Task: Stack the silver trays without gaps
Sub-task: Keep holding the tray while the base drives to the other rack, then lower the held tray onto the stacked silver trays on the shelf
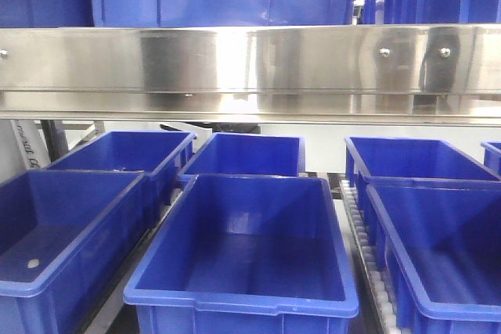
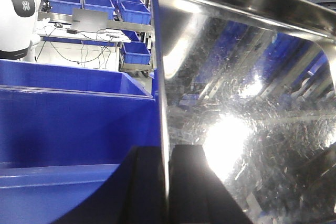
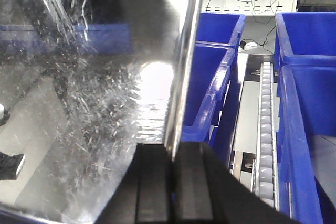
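The scratched, shiny silver tray (image 2: 247,129) stands on edge, rim pinched between fingers (image 2: 194,187).

Rail (image 1: 250,68) above crates (image 1: 243,248) (tray (image 2: 247,103) beside one).

silver tray (image 2: 241,108): cropped right and below | right-wrist tray (image 3: 79,103): cropped left and above, whether the same one cannot be told | blue crate (image 1: 438,256): cropped right

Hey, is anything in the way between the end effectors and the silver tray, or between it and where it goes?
Nothing visible does. The left end effector and the right end effector each pinch the silver tray by its rim. No other tray shows in any view, so its path onward cannot be judged.
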You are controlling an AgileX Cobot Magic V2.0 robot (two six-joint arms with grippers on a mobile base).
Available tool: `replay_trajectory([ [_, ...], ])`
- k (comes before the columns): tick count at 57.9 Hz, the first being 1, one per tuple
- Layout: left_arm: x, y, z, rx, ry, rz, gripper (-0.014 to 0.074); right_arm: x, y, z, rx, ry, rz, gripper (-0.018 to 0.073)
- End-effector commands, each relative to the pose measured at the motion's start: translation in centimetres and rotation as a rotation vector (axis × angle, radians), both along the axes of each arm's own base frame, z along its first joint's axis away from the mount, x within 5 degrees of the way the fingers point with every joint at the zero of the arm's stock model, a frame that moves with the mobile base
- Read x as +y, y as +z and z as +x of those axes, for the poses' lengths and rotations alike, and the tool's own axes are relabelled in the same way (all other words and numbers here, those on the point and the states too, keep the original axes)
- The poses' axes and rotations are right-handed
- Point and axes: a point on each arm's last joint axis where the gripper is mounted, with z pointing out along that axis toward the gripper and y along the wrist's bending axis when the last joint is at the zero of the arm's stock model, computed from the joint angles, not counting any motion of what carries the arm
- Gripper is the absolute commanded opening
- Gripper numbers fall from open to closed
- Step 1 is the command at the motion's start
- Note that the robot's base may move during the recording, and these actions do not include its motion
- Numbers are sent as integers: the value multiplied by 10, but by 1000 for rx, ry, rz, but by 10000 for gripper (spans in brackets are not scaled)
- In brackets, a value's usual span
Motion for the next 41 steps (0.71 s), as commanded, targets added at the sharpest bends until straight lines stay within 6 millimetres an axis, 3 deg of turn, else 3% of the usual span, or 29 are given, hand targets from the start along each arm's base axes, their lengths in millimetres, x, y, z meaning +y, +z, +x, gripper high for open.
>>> replay_trajectory([
  [1, 3, 17, -7, -66, -1, -49, -20, -2, 9, -4, -47, -8, -23, -79],
  [33, 3, 19, -7, -82, 1, -59, -20, -2, 10, -4, -51, -7, -15, -79],
  [41, 3, 6, -6, -3, 8, 85, -20, 6, 4, -5, 30, 53, 85, -79],
])
